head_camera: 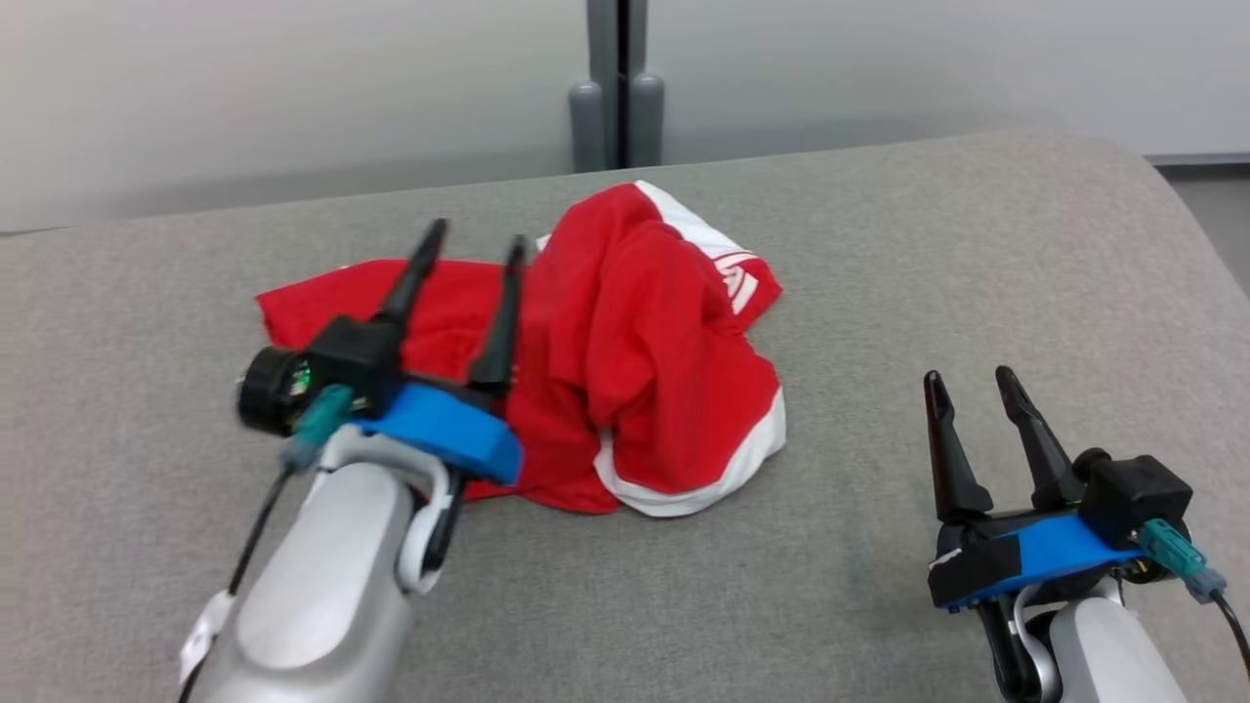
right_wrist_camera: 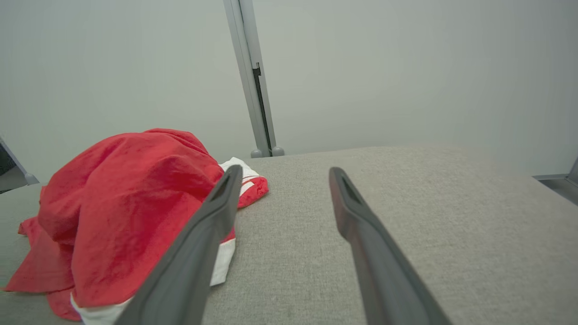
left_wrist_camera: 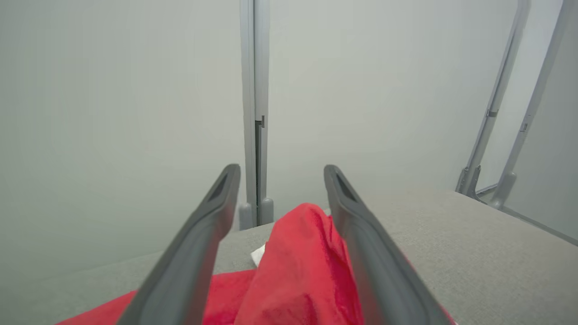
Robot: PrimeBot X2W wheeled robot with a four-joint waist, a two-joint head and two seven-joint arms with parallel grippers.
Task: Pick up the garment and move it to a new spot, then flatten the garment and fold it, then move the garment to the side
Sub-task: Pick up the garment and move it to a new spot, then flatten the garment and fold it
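The left claw (head_camera: 476, 239) reaches forward from its pale forearm (head_camera: 322, 576). Its two dark fingers (head_camera: 415, 273) stand spread apart and grip nothing. The right claw (head_camera: 969, 379) sits at the lower right of the head view, well apart from the left. Its fingers point up, likewise spread wide and empty.

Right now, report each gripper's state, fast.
Left gripper: open, over the red garment, not gripping it.
Right gripper: open, empty, apart from the red garment.

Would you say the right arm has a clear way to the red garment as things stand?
Probably yes: the right gripper, jaws open, sits beside the red garment with only bare grey surface between them.
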